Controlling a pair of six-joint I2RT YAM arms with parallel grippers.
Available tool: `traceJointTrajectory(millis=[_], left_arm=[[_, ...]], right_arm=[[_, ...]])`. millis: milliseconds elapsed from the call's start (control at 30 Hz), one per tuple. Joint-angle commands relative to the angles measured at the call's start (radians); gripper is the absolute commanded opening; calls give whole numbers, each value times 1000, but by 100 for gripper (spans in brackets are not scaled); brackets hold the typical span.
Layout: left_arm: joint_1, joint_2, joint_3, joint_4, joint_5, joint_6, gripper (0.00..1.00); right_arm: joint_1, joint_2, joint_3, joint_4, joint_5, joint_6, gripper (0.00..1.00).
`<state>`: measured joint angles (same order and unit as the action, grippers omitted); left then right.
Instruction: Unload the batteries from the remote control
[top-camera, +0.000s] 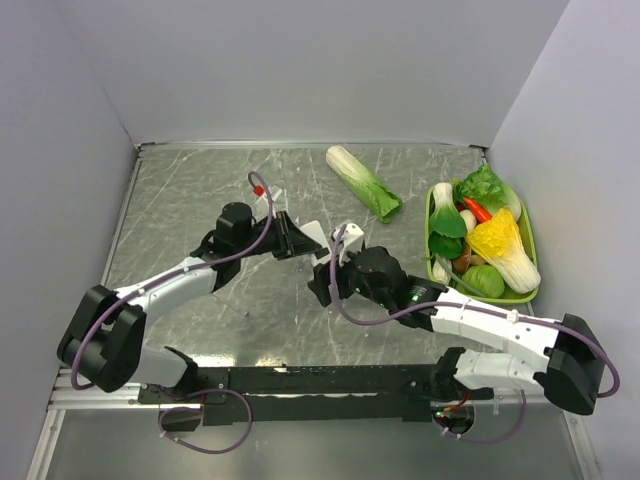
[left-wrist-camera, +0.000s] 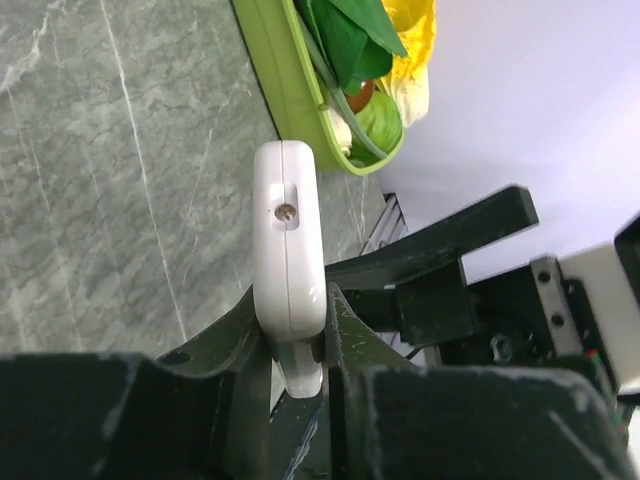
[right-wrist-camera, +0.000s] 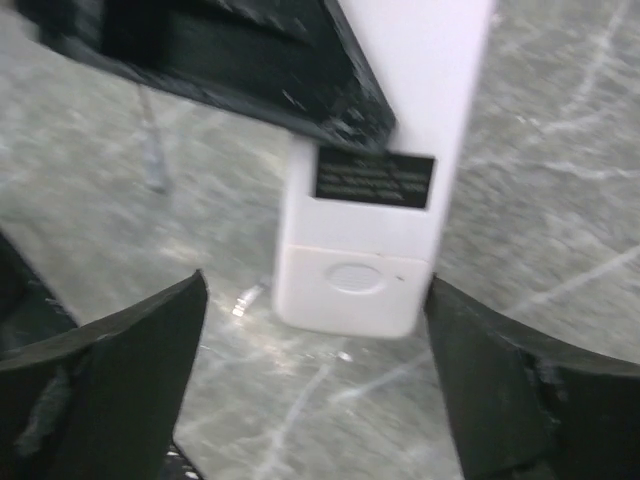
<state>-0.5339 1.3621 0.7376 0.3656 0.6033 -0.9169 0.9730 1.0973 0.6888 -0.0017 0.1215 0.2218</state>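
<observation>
Black plastic jaws of the left gripper (left-wrist-camera: 298, 345) are clamping the remote control (left-wrist-camera: 290, 240) by its two flat faces, around its middle. The white slab is standing edge-on to the left wrist camera, with a small screw (left-wrist-camera: 286, 211) showing on its narrow side. The left arm is reaching forward and to the right across the table (top-camera: 200, 190), holding the remote clear of the surface near the middle.

The right gripper (right-wrist-camera: 315, 375) is gaping wide and gripping nothing. Its two fingers are standing to either side of one end of the remote, apart from it. The right arm is reaching in from the right, elbow bent and wrist turned towards the left gripper. The back of the remote is facing the right wrist camera, showing a dark label (right-wrist-camera: 375, 178) and below it the battery cover (right-wrist-camera: 352, 290) with its thumb dimple.

Step in hand, as a judgement: presenting the remote for cover removal. The cover is appearing seated, and the batteries are not showing in any view, so they are presumably lying behind it. The next move is calling for a firm left-hand hold while the right fingers are bearing on the dimple and sliding the cover off the end.

The green tray (top-camera: 533, 250) of vegetables is sitting well apart at the right wall.
</observation>
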Motion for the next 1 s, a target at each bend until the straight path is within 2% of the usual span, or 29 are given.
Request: traceJointTrajectory(millis=[0, 100, 200, 233, 333, 467, 567, 700, 867, 967], left_arm=[[46, -76, 3, 44, 44, 79, 1], [71, -142, -36, 64, 12, 118, 1], [78, -196, -113, 200, 21, 75, 1], [80, -210, -150, 272, 27, 47, 1], [80, -224, -205, 393, 39, -9, 1], [80, -239, -241, 472, 44, -46, 1], [80, -248, -228, 446, 33, -33, 1], [80, -245, -230, 476, 27, -49, 1], [80, -222, -234, 532, 50, -85, 1], [80, -215, -237, 549, 55, -96, 1]], right_arm=[[-28, -54, 38, 11, -95, 118, 100], [-143, -92, -1, 78, -250, 247, 100], [-264, -94, -54, 172, -429, 393, 100], [-278, -88, -67, 263, -466, 418, 100], [-303, -65, -100, 368, -562, 490, 99], [-316, -36, -117, 453, -620, 567, 97], [-318, -19, -123, 499, -643, 593, 89], [-319, 15, -118, 509, -648, 602, 73], [-319, 44, -129, 557, -655, 631, 67], [-318, 55, -136, 569, -639, 634, 54]])
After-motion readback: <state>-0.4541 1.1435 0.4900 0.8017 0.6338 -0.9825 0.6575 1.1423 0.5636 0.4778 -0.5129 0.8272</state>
